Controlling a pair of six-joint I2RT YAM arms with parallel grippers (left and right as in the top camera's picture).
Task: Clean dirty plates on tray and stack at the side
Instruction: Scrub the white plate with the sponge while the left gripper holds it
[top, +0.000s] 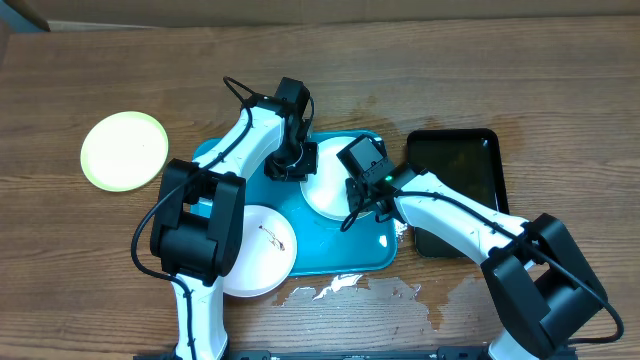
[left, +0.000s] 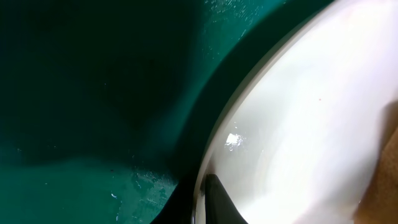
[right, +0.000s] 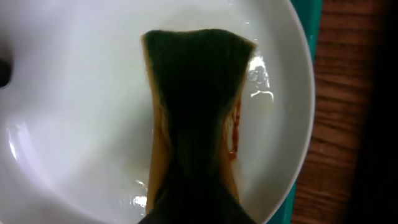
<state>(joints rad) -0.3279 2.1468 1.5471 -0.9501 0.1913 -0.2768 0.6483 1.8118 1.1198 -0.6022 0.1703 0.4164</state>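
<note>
The coming stroke turns on the red smear (right: 236, 134). In the right wrist view it lies along the 3 o'clock edge of the sponge (right: 196, 93), whose long axis runs from 12 to 6 o'clock, so a short sideways sweep toward 3 o'clock would likely cover it. The right tool (top: 358, 192) is clamped on the sponge, pinching it at the waist and pressing it flat on the smeared plate (top: 325, 195). That plate sits in the tray's 1 o'clock corner, and the right arm, over its 3 o'clock half, is the better placed to scrub. The left tool (top: 292, 165) is at the plate's 9 o'clock rim. One dark fingertip (left: 217, 199) shows just inside the rim, and that tool is together. The plate is glossy, wet white, clean apart from the smear. A second white plate (top: 255, 255), with a small dark mark, overhangs the tray's 7 o'clock corner. The yellow-green plate (top: 124, 150) lies on the counter (top: 500, 80), well apart at 9 o'clock.
</note>
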